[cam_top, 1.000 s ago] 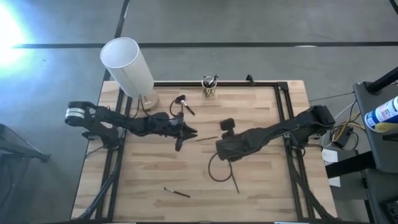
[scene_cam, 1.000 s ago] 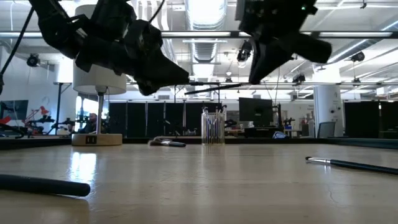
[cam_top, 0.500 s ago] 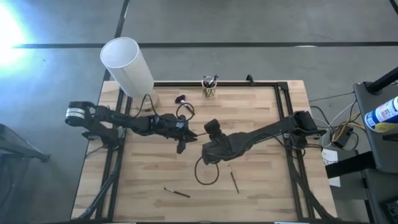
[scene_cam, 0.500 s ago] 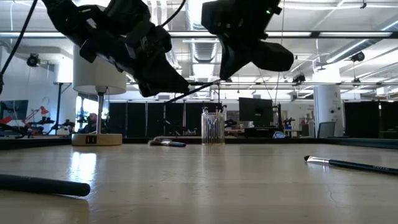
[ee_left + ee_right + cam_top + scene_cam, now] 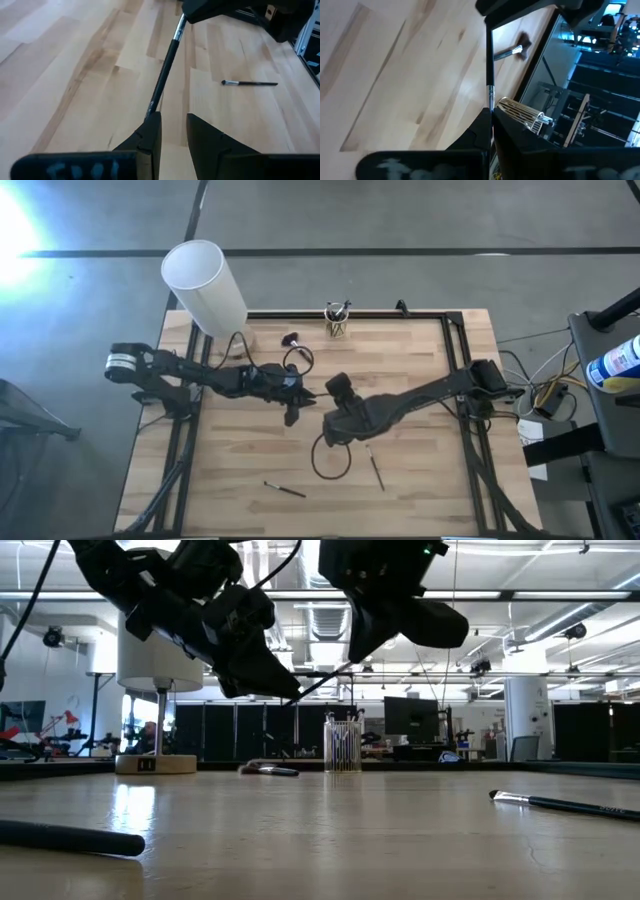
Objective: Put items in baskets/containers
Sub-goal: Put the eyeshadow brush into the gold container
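A thin dark brush (image 5: 162, 75) hangs in the air between my two grippers over the table's middle. My right gripper (image 5: 326, 404) is shut on its head end. My left gripper (image 5: 173, 122) stands open, and the brush's handle end (image 5: 150, 111) lies at the tip of one finger, not in the gap. The wire cup (image 5: 338, 321) stands on its base at the far edge with brushes upright in it. Loose brushes (image 5: 284, 489) (image 5: 376, 468) lie flat near the front edge. A bushy-headed one (image 5: 291, 339) lies at the back. My right gripper pinches the brush between its two fingers just behind the silver band (image 5: 490, 97) at the head end. The fingers lie roughly along the shaft. The brush is clear of the table and slants down toward my left gripper. My left gripper: whether the finger (image 5: 150, 131) beside the handle end touches it, I cannot tell.
A big white cylinder on a round base (image 5: 205, 288) stands at the far left corner. A dark cable loop (image 5: 330, 460) hangs under my right arm. In the low view one brush (image 5: 570, 804) lies at the right and a dark handle (image 5: 70, 837) at the left.
My right gripper has gone toward the table's left, up to my left gripper, and has rolled, carrying the brush. The brush, level a second ago, now slants down toward my left gripper. My left gripper has tipped a little in place and its gap stays the same.
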Robot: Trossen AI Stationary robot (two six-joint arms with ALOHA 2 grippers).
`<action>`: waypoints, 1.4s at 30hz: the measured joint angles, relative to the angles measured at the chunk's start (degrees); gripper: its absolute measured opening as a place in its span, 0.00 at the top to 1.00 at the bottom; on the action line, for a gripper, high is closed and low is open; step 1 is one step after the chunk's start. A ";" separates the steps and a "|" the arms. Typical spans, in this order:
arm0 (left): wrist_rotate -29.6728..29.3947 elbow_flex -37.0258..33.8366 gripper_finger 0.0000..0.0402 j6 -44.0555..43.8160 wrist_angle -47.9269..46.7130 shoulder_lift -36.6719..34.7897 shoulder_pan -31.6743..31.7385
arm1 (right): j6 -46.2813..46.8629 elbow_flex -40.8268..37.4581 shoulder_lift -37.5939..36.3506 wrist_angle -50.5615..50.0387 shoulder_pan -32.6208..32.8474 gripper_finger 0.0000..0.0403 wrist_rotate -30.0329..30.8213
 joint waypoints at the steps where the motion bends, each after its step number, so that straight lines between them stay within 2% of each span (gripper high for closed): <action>1: 0.00 0.00 0.79 0.03 0.00 0.00 0.00 | 0.28 0.00 -0.01 -0.44 0.16 0.97 -0.04; 16: 0.13 -0.01 0.79 0.16 0.00 -0.02 0.00 | 1.07 -0.04 -0.03 -1.23 0.91 0.97 -1.05; 24: -0.70 -0.02 0.79 1.48 -0.01 -0.02 -0.14 | -1.16 -0.09 -0.03 2.42 1.30 0.97 -3.48; 31: 2.28 -0.02 0.79 3.07 0.40 0.16 -1.31 | -2.81 -0.09 -0.03 4.11 1.28 0.97 -3.65; 42: 2.56 -0.09 0.79 5.01 3.60 4.34 -1.70 | -3.46 -0.09 -0.03 5.18 1.24 0.97 -3.63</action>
